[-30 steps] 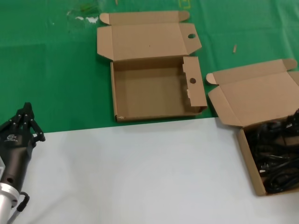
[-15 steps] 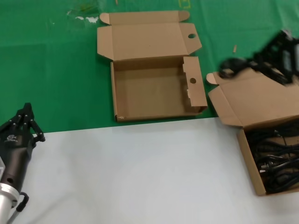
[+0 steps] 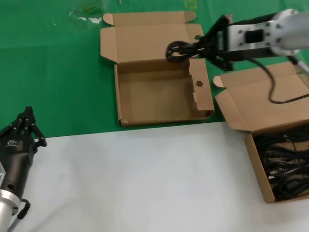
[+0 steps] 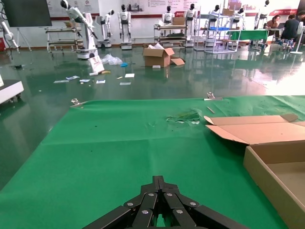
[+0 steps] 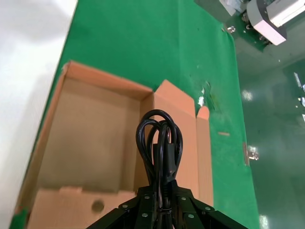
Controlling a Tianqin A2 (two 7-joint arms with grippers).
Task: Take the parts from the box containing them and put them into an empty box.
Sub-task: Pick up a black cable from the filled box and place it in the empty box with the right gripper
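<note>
Swinging leftward from the frame's right edge, right gripper [image 3: 200, 48] clamping a light, floppy cord bundle [image 3: 177, 50] at its bound middle, hovering over the empty box [image 3: 157, 94], upper centre.

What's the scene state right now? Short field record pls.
right gripper: shut on power cord, over the far right edge of the empty box
left gripper: parked at the near left, over the green cloth, shut
empty box: lid open, nothing inside
source box: open, at the right, black cords left inside
</note>
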